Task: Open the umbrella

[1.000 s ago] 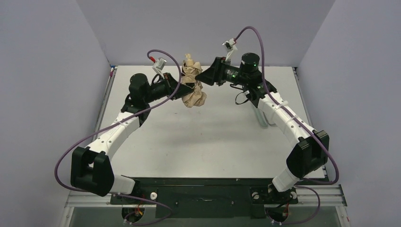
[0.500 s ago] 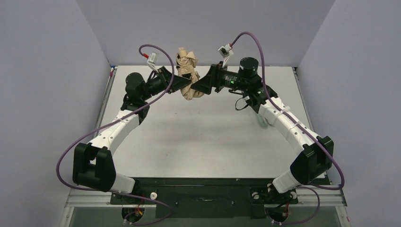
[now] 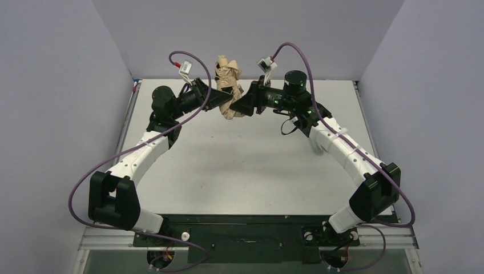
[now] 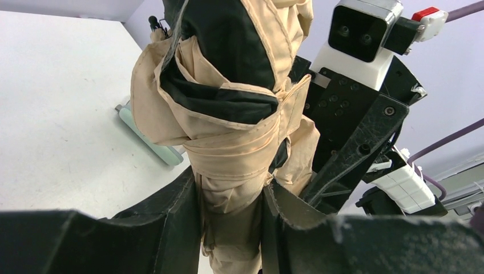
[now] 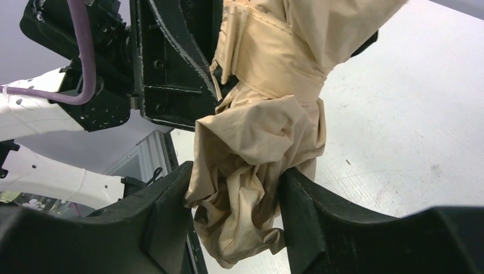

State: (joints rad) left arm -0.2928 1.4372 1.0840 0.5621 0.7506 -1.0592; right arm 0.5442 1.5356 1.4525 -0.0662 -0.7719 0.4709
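The umbrella (image 3: pixel 228 80) is a folded peach-tan bundle held upright in the air over the back of the table, between both arms. Black lining shows in its folds (image 4: pixel 228 51), and a tan strap (image 4: pixel 237 153) is wrapped round its middle. My left gripper (image 3: pixel 224 103) comes from the left; in the left wrist view its jaws (image 4: pixel 231 197) press on the fabric just below the strap. My right gripper (image 3: pixel 237 106) comes from the right and its jaws (image 5: pixel 235 185) are part open around the crumpled lower fabric (image 5: pixel 259 142). Shaft and handle are hidden.
A pale mint-green pouch (image 4: pixel 149 140) lies on the white table (image 3: pixel 240 165), under the right arm's forearm (image 3: pixel 315 147). Grey walls stand on three sides. The two wrists and their purple cables (image 3: pixel 191 57) crowd close together round the bundle.
The left gripper has lifted the umbrella higher. The right gripper has moved to the lower fabric, now nearer the left gripper.
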